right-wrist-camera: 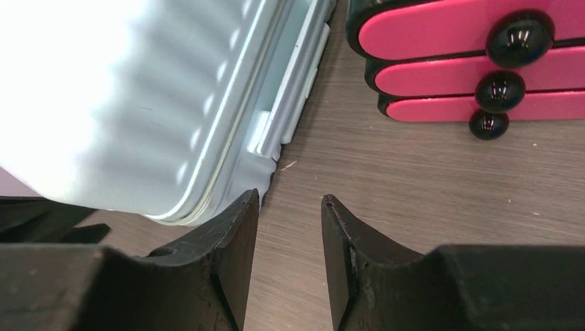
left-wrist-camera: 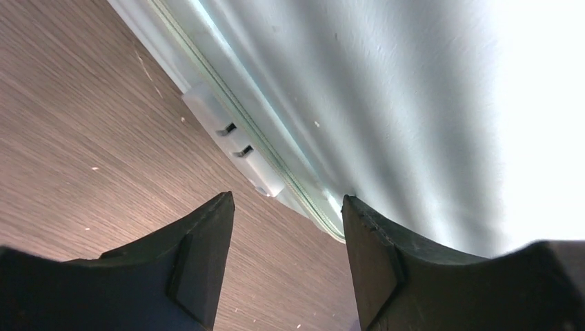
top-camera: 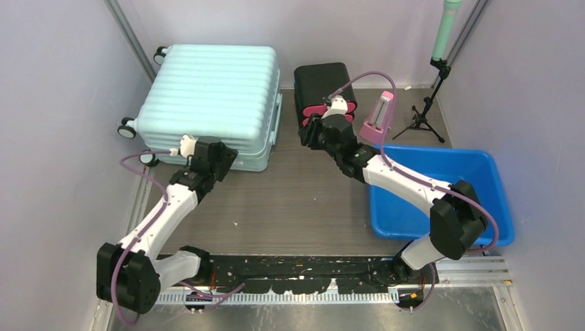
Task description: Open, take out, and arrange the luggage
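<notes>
the mint-green hard-shell luggage [top-camera: 210, 96] lies flat and closed at the far left of the counter [top-camera: 290, 207], its wheels toward the left wall. its ribbed shell looks stiff, smooth and slippery, and probably too bulky for one arm to lift. the zipper seam [right-wrist-camera: 234, 131] and the side handle [right-wrist-camera: 296, 83] seem the better holds. the left end effector [left-wrist-camera: 286, 207] hovers released and empty at the near edge. the right end effector [right-wrist-camera: 290, 200], also released, is near the handle side. a black drawer box [top-camera: 324, 86] with pink drawers stands close on the right and may crowd the opening shell. a blue tub [top-camera: 441, 186] sits well apart.
</notes>
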Tool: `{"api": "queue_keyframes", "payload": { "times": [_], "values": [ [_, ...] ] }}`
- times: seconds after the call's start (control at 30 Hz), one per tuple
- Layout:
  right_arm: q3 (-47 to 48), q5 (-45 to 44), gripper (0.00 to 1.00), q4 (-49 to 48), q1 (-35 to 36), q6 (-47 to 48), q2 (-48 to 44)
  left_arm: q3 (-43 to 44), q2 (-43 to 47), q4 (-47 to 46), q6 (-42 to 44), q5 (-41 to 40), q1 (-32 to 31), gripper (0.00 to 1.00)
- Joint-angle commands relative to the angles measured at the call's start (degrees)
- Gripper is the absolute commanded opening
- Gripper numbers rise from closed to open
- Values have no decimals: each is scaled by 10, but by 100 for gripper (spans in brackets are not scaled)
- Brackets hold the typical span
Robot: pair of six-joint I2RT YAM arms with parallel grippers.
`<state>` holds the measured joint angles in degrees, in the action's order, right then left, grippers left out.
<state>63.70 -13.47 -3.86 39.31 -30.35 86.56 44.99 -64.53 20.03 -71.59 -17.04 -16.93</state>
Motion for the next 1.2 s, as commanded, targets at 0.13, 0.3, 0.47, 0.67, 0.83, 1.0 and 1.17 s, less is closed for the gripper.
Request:
{"api": "queue_keyframes", "payload": {
  "times": [0.13, 0.3, 0.47, 0.67, 0.83, 1.0, 1.17],
  "values": [
    [-42, -4, 44, -46, 2, -23, -57, 1, 146, -28, 65, -41, 98, 76],
    [-51, 3, 44, -45, 2, -28, -62, 26, 154, -26, 149, 52, 182, 88],
    [-67, 25, 44, -57, 5, -55, -67, 44, 112, -29, 137, 217, 269, 84],
    [-87, 41, 45, -144, 65, -69, -26, -8, 106, -20, 54, 344, 418, 75],
    [-58, 39, 44, -133, 91, -62, 20, -126, 137, -239, 10, 385, 448, 85],
    [-70, 24, 45, -132, 96, -62, 15, -236, 98, -539, -110, 426, 492, 81],
    [-77, 10, 45, -133, 96, -60, 11, -253, 26, -655, -105, 449, 498, 78]
  ]
}}
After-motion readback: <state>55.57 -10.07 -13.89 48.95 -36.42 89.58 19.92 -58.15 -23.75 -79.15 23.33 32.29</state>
